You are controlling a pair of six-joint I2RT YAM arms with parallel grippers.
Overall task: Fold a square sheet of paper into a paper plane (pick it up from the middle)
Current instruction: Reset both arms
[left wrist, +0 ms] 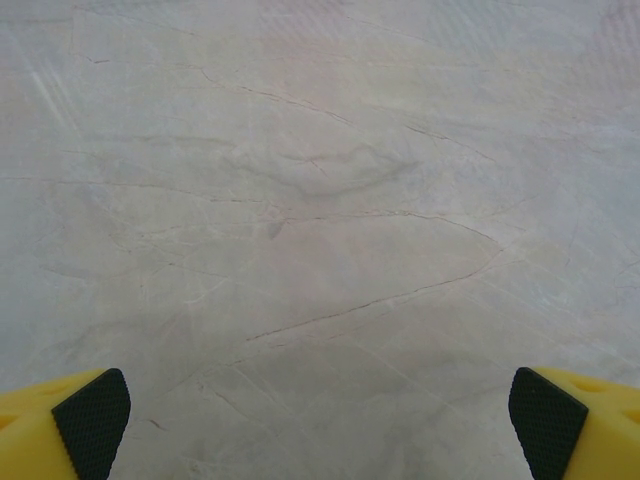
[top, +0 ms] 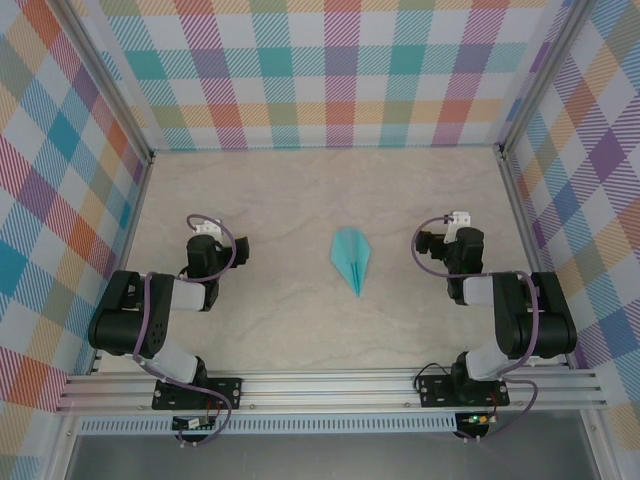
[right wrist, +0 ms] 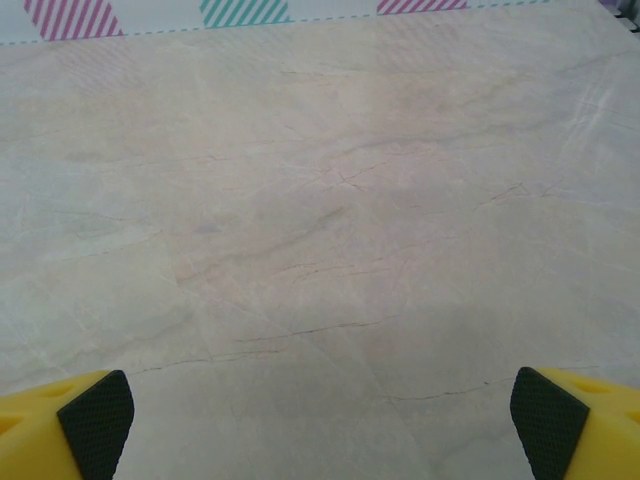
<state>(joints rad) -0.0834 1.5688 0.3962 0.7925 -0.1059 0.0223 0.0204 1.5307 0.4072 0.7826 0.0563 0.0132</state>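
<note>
A light turquoise paper plane [top: 351, 259] lies flat in the middle of the marble table, its nose pointing toward the near edge, with a centre crease and layered wings. My left gripper [top: 207, 236] is folded back well to its left, and my right gripper [top: 455, 232] sits about as far to its right. Both stand open with nothing between the fingers. In the left wrist view the left gripper [left wrist: 320, 425] shows yellow fingers with black pads [left wrist: 92, 420] wide apart over bare table. The right wrist view has the right gripper [right wrist: 320, 425] likewise spread, pads [right wrist: 548, 420] at the frame corners.
Plaid walls [top: 330, 80] close in the table on the back and both sides. An aluminium rail [top: 330, 390] carrying both arm bases runs along the near edge. Bare marble tabletop [top: 300, 190] lies around the plane.
</note>
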